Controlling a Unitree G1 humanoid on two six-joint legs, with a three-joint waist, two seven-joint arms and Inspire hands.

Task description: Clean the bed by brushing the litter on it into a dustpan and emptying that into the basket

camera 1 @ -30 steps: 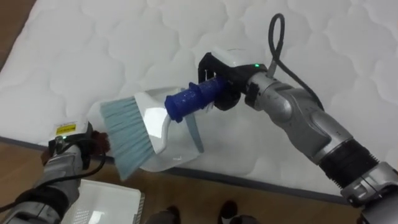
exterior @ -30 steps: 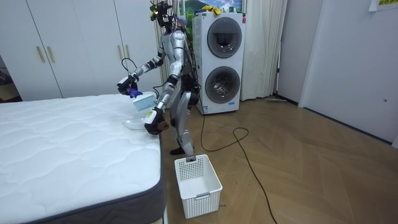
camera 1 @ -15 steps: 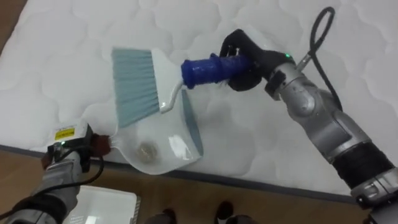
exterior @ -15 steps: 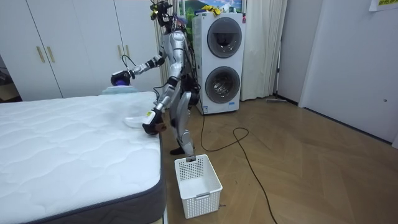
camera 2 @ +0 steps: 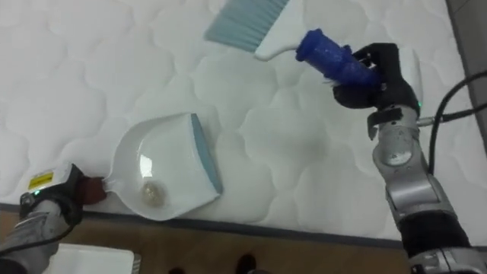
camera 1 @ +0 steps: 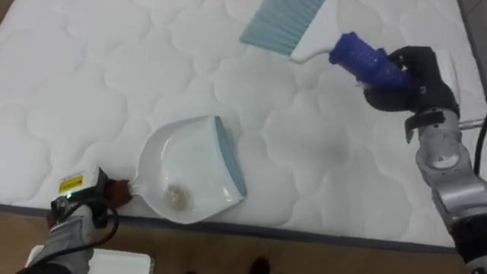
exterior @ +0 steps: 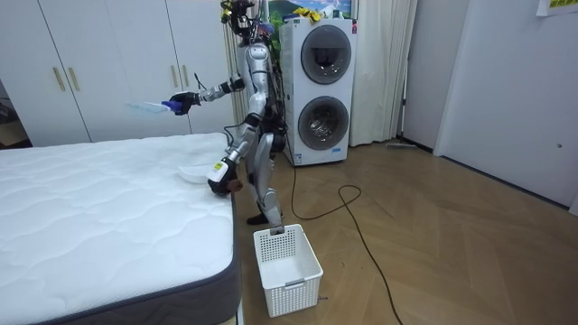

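Observation:
A white dustpan (camera 1: pixel 190 164) with a grey-blue lip lies on the white quilted mattress (camera 1: pixel 91 91) close to its near edge. A small clump of dirt (camera 1: pixel 179 197) sits in the pan. My left hand (camera 1: pixel 76 205) is shut on the pan's dark red handle at the lower left. My right hand (camera 1: pixel 411 76) is shut on the blue handle of a brush (camera 1: pixel 281 23) with pale blue bristles. It holds the brush in the air over the mattress at the upper right, well clear of the pan. In the room view I stand at the bed's corner with the brush (exterior: pixel 144 106) held out over the bed.
A white slatted basket (exterior: pixel 287 268) stands on the wooden floor at the bed's foot, near my feet. Stacked washing machines (exterior: pixel 323 90) are behind me, and white wardrobes (exterior: pixel 90 72) stand beyond the bed. A dark cable lies on the floor.
My right hand has lifted the brush out of the dustpan, up and away over the mattress. The dustpan stays at the bed's edge in my left hand.

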